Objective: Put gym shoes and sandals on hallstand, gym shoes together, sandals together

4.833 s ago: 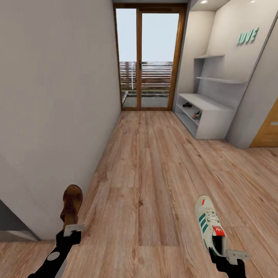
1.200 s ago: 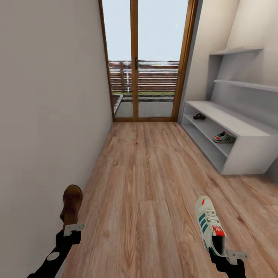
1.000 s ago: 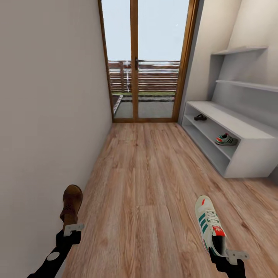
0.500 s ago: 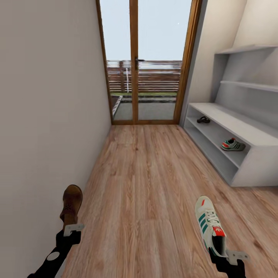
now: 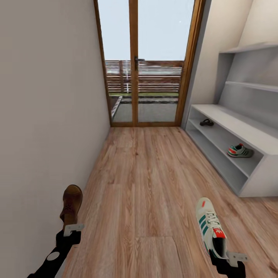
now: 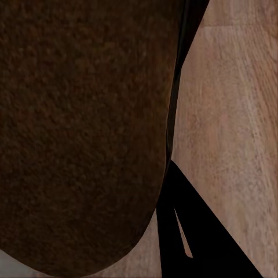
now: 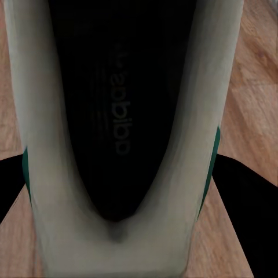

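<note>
Head view: the left gripper [image 5: 72, 228] is pinching the heel end of a brown sandal [image 5: 72, 202], and the sandal is pointing forward, away from the robot, above the corridor floor [image 5: 146, 185]. The right gripper [image 5: 230, 258] is pinching the heel of a white gym shoe [image 5: 210, 226] with green stripes and a red-orange tongue, and this shoe is also pointing forward over the floor.

In the left wrist view, the sandal [image 6: 81, 133] is sitting very close to the camera as a dark brown surface, with a black finger [image 6: 197, 231] lying along its edge and the wood planks [image 6: 231, 116] behind. In the right wrist view, the gym shoe [image 7: 121, 133] is showing its dark inside with pale walls, and dark shapes are lying at both its sides at the heel.

Taking the hallstand [image 5: 247, 135] as the landmark: both held shoes are well apart from it, nearer to the robot, the gym shoe on the side closer to it and the sandal on the far side, near the plain wall [image 5: 46, 116]. On the upper open shelf of the hallstand, a second gym shoe [image 5: 239, 151] is lying near the robot's end, and a dark second sandal [image 5: 206, 122] is lying near the far end, well apart from it. Beyond the far end of the hallstand, a glass door with a wooden frame [image 5: 146, 65] is closing the corridor.
</note>
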Tool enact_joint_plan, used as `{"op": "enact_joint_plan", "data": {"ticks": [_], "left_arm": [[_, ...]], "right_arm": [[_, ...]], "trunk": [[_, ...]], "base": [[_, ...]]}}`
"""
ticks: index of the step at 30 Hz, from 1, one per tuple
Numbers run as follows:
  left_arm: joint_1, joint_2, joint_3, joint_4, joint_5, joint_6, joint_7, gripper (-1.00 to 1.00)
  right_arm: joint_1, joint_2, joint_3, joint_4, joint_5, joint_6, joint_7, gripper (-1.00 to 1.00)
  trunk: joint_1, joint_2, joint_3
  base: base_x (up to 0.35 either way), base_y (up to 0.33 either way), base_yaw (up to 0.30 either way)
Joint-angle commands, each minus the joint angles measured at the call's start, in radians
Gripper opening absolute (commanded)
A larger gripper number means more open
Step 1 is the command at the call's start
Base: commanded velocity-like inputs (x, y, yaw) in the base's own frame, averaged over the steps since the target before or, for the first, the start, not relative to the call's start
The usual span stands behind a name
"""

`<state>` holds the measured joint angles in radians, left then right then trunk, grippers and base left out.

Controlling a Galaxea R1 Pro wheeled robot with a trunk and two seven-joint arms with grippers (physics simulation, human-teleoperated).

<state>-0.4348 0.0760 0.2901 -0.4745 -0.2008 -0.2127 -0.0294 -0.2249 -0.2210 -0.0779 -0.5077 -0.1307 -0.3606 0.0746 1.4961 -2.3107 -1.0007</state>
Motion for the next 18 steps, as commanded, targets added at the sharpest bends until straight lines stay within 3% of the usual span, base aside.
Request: {"op": "enact_joint_plan", "data": {"ticks": [1,18], "left_arm": [[-0.001,-0.001,0.007,0.000,-0.014,-0.004,-0.004,-1.00],[-0.001,-0.001,0.007,0.000,-0.014,-0.004,-0.004,-1.00]], "right_arm": [[-0.001,0.000,-0.002,0.001,-0.010,-0.003,0.007,-1.00],[-0.001,0.000,-0.002,0.000,-0.010,-0.003,0.007,-1.00]], "trunk": [[0.000,0.000,-0.001],[0.000,0.000,-0.001]], "base": [[0.341,0.000,0.000],[0.340,0.000,0.000]]}}
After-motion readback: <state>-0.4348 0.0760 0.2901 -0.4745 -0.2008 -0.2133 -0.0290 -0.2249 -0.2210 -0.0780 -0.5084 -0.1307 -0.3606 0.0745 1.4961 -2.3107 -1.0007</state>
